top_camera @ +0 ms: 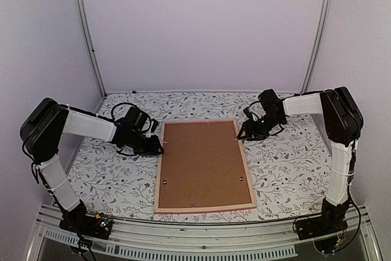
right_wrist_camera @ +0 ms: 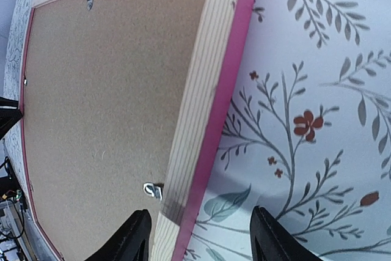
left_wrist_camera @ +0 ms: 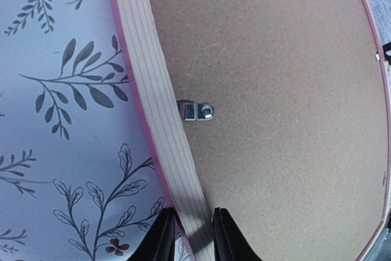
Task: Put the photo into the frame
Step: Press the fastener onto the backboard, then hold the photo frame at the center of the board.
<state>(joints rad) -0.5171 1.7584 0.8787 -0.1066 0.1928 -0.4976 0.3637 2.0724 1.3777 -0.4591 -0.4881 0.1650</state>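
one pink frame (top_camera: 204, 208) lies face down in the middle of the table (top_camera: 287, 169), with one brown backing board (top_camera: 201, 160) inside it. the left gripper (left_wrist_camera: 194, 239) pinches the frame's left rail. the right gripper (right_wrist_camera: 201, 239) straddles the right rail, released.

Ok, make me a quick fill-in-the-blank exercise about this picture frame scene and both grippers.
1. The left gripper is shut on the pink ___.
2. On the right gripper the jaws stand ___.
3. The backing board is ___ in colour.
Missing words: frame; open; brown.
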